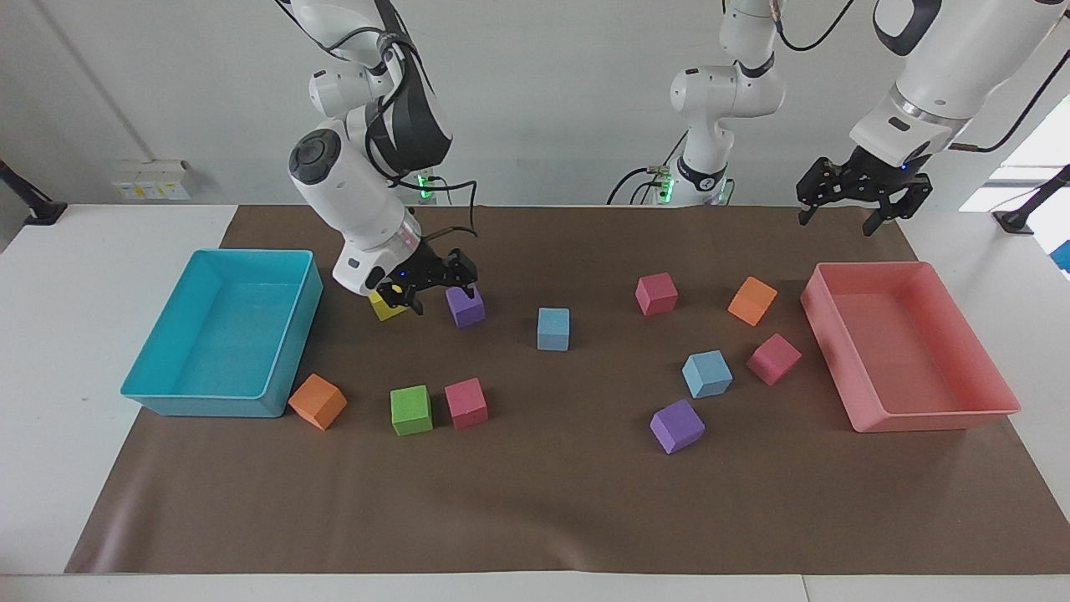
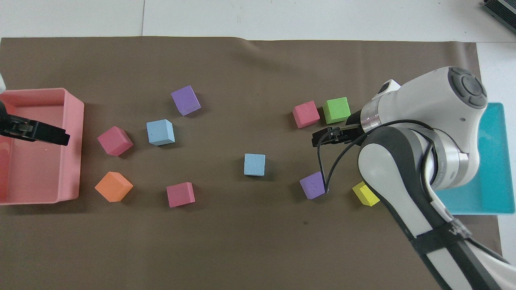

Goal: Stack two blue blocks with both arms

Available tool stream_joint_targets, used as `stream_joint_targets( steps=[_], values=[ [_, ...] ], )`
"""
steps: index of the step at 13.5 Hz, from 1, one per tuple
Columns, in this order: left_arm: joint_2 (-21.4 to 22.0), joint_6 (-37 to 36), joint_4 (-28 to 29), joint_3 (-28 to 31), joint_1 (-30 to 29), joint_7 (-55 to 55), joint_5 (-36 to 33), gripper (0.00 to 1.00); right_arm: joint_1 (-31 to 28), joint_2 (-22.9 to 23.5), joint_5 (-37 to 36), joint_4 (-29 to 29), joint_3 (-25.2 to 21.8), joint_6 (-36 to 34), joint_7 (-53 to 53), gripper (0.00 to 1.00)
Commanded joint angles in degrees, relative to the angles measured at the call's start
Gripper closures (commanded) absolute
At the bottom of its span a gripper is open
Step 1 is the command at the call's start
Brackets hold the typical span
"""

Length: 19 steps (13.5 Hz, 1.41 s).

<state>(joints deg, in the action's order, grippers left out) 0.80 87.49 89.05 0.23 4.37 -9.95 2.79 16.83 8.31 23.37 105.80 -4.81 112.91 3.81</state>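
Two sky-blue blocks lie apart on the brown mat. One blue block [image 1: 553, 329] [image 2: 254, 164] sits at the mat's middle. The other blue block [image 1: 707, 374] [image 2: 160, 132] lies toward the left arm's end, beside a pink cube. My right gripper [image 1: 435, 294] [image 2: 322, 137] hangs open and empty above the mat between the green cube and a purple cube [image 1: 466, 306], well away from both blue blocks. My left gripper [image 1: 843, 216] [image 2: 40, 133] waits open and empty, raised near the pink tray.
A teal tray [image 1: 201, 404] stands at the right arm's end. Orange [image 1: 318, 401], green [image 1: 411, 410] and pink [image 1: 466, 403] cubes lie beside it. Pink [image 1: 656, 293], orange [image 1: 752, 300], pink [image 1: 773, 359] and purple [image 1: 677, 425] cubes surround the second blue block.
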Motion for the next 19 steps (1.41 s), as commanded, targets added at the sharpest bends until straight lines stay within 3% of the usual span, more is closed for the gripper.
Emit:
stream_joint_targets(
  steps=[1,5,7,12,19],
  values=[
    [1.2,-0.7,1.0,-0.1,-0.4,-0.6,0.6,0.0,-2.1,-0.3,7.5,3.4,0.7,1.7,5.8,0.24],
    [2.6,-3.2,1.0,-0.1,-0.4,-0.6,0.6,0.0,-3.4,-0.5,12.8,8.3,0.7,3.3,11.7,0.8],
    [3.0,-3.3,1.0,-0.1,-0.4,-0.5,0.5,0.0,-3.5,-0.6,16.0,10.6,0.7,3.7,13.1,1.0],
    [2.6,1.5,0.9,-0.3,-0.2,0.8,-0.1,0.0,-3.1,0.8,25.3,14.6,0.8,5.9,18.3,1.0],
    [-0.2,-1.8,-4.0,-0.3,-0.5,3.9,-0.1,0.0,4.0,5.1,37.6,17.3,0.8,14.7,20.6,1.0]
  ],
)
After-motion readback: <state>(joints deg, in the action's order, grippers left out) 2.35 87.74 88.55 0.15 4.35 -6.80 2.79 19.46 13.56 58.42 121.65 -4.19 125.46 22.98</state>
